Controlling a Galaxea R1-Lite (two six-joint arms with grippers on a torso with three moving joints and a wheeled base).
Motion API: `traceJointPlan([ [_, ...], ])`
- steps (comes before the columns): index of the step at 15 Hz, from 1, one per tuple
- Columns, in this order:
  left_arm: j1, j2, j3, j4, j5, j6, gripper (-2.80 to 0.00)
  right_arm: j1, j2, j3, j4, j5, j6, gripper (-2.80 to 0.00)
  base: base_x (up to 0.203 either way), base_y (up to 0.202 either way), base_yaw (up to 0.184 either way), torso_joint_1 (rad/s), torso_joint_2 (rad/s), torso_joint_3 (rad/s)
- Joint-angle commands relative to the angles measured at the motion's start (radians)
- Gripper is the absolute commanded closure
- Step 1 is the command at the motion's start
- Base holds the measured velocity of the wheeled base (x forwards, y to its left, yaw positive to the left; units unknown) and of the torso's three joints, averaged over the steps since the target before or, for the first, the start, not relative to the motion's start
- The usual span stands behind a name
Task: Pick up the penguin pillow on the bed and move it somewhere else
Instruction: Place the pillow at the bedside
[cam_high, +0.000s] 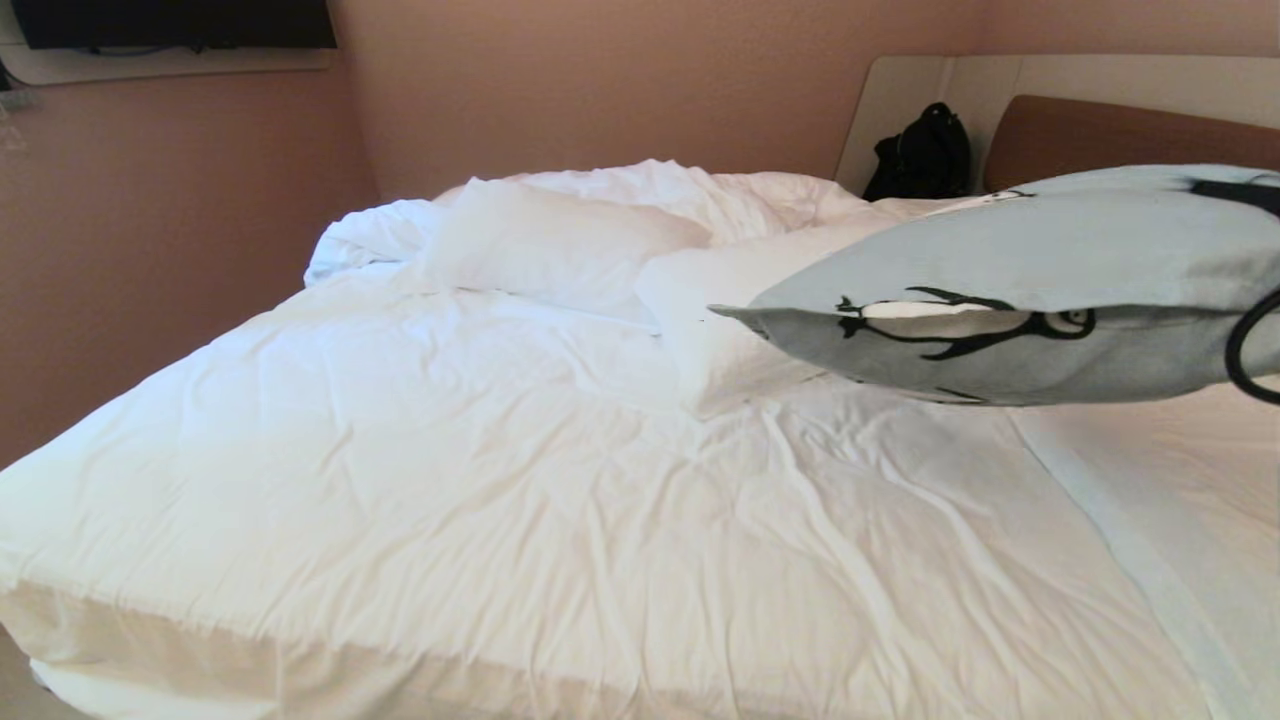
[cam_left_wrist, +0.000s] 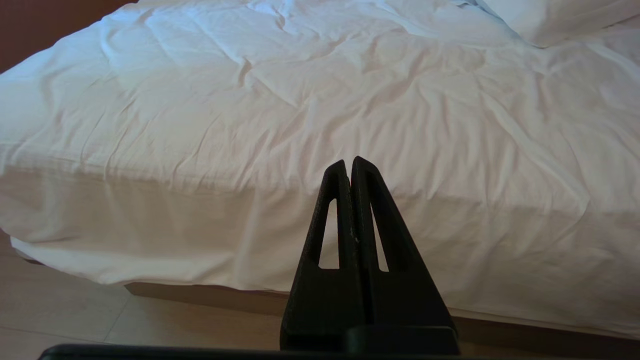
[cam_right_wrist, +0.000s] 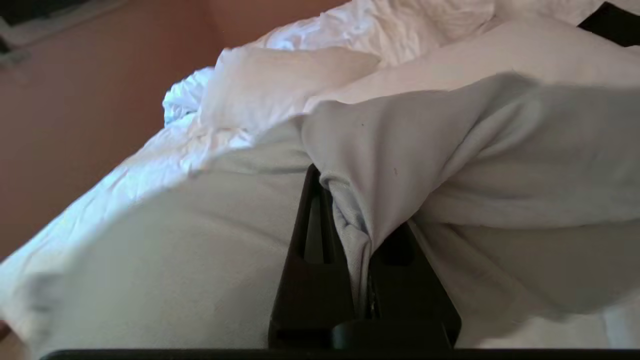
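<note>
The penguin pillow (cam_high: 1000, 270), pale blue-grey with a black-and-white penguin on its side, hangs in the air over the right part of the bed (cam_high: 450, 480). In the right wrist view my right gripper (cam_right_wrist: 345, 200) is shut on a bunched fold of the penguin pillow (cam_right_wrist: 425, 145), whose fabric drapes over one finger. That gripper is mostly outside the head view; only its black tip and a black cable loop (cam_high: 1245, 350) show at the right edge. My left gripper (cam_left_wrist: 349, 162) is shut on nothing and sits low, off the near edge of the bed (cam_left_wrist: 250, 100).
Two plain white pillows (cam_high: 550, 240) (cam_high: 720, 340) and a rumpled duvet lie toward the brown headboard (cam_high: 1100, 130). A black bag (cam_high: 920, 155) stands beside the headboard. A pink wall runs along the left. Tiled floor (cam_left_wrist: 75, 310) lies below the bed's near edge.
</note>
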Motion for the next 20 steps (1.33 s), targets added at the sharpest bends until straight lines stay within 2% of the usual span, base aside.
traceJointPlan([
  [1, 0.0, 0.001, 0.0, 0.0, 0.0, 0.0, 0.0, -0.074, 0.051, -0.086, 0.076, 0.126, 0.07, 0.0, 0.0, 0.0, 0.0, 0.0, 0.0, 0.0],
  [6, 0.0, 0.0, 0.0, 0.0, 0.0, 0.0, 0.0, -0.201, 0.218, -0.237, 0.087, 0.31, 0.062, 0.0, 0.0, 0.0, 0.0, 0.0, 0.0, 0.0],
  [8, 0.0, 0.0, 0.0, 0.0, 0.0, 0.0, 0.0, -0.242, 0.29, -0.311, 0.088, 0.336, 0.061, 0.0, 0.0, 0.0, 0.0, 0.0, 0.0, 0.0],
  [14, 0.0, 0.0, 0.0, 0.0, 0.0, 0.0, 0.0, -0.291, 0.442, -0.48, 0.082, 0.348, 0.034, 0.0, 0.0, 0.0, 0.0, 0.0, 0.0, 0.0],
  [20, 0.0, 0.0, 0.0, 0.0, 0.0, 0.0, 0.0, -0.416, 0.607, -0.699, 0.085, 0.489, 0.052, 0.0, 0.0, 0.0, 0.0, 0.0, 0.0, 0.0],
])
